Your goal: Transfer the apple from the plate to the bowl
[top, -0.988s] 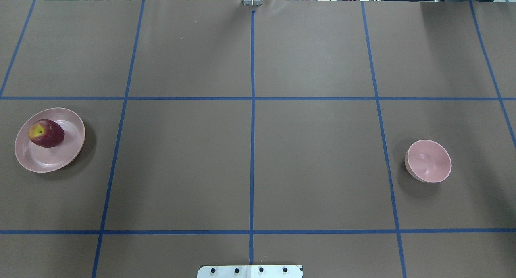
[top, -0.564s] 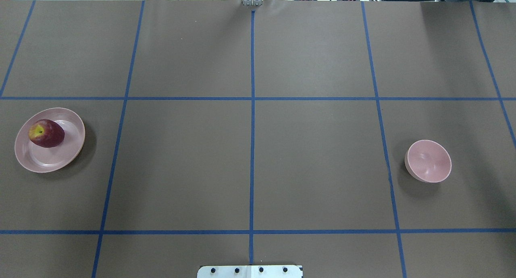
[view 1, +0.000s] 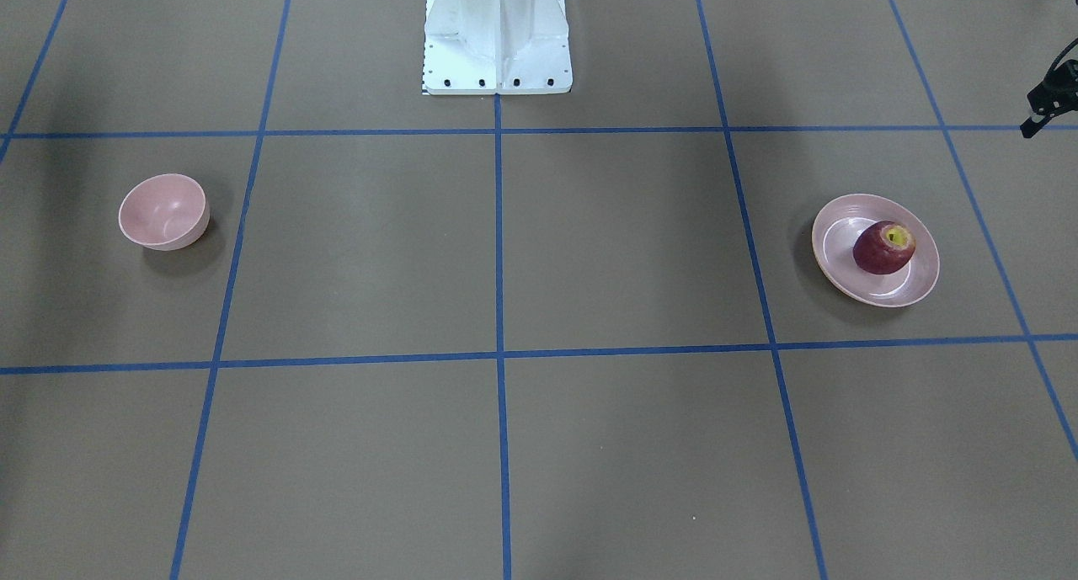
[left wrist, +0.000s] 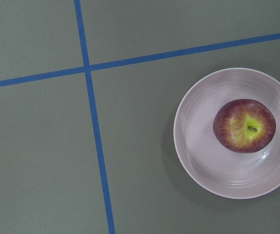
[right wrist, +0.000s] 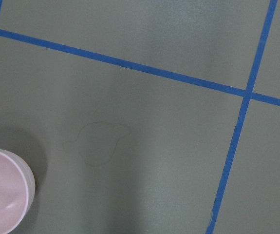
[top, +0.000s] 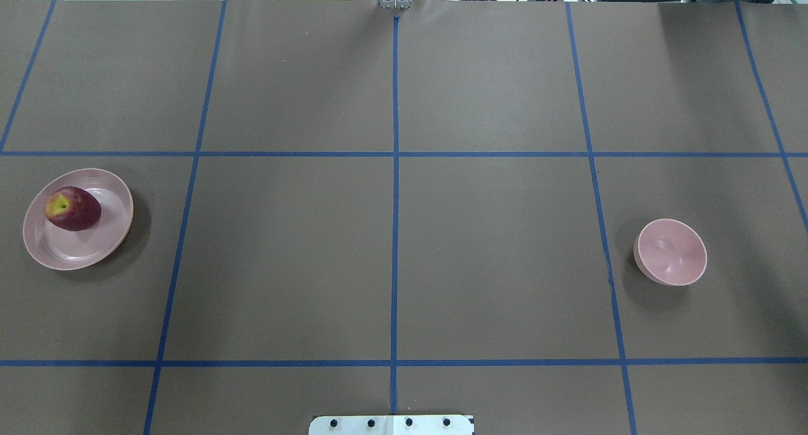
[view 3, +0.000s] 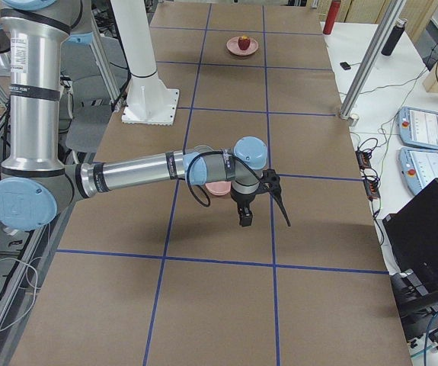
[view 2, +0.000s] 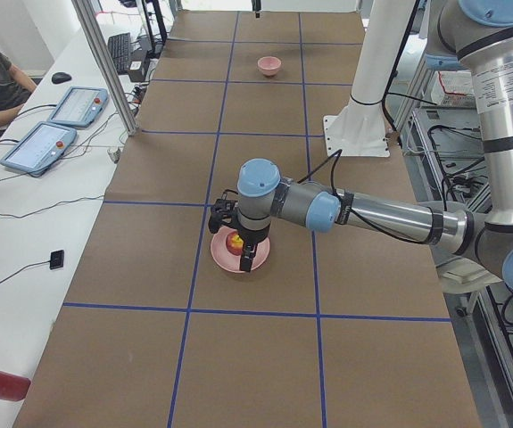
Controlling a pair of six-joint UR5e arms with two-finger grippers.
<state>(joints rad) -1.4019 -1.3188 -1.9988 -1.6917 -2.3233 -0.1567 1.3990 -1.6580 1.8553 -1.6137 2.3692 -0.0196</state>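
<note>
Pink, wide and shallow, the plate (top: pixel 95 249) sits at the left end of the brown paper-covered table (top: pixel 492 252), inside a square marked by blue tape lines (top: pixel 395 233). The dark red apple (top: pixel 72 208) lies on the plate, off-centre toward its far left rim, with the yellow patch around its stem hollow showing upward. In the left side view the left gripper (view 2: pixel 232 242) overlaps the plate and apple but hangs high and off to one side of them, fingers pointing down. From that view alone I cannot tell how wide the claw stands.

At the near middle edge of the table is the robot's white mounting plate (top: pixel 391 424).

Well apart from the plate, at the right end of the table, the small deep pink bowl (top: pixel 670 252) stands upright with nothing in it. In the right side view the right gripper (view 3: pixel 266 219) hovers just beside the bowl, off to one side rather than over it. Its fingers point down, and their spread cannot be judged there either.
</note>
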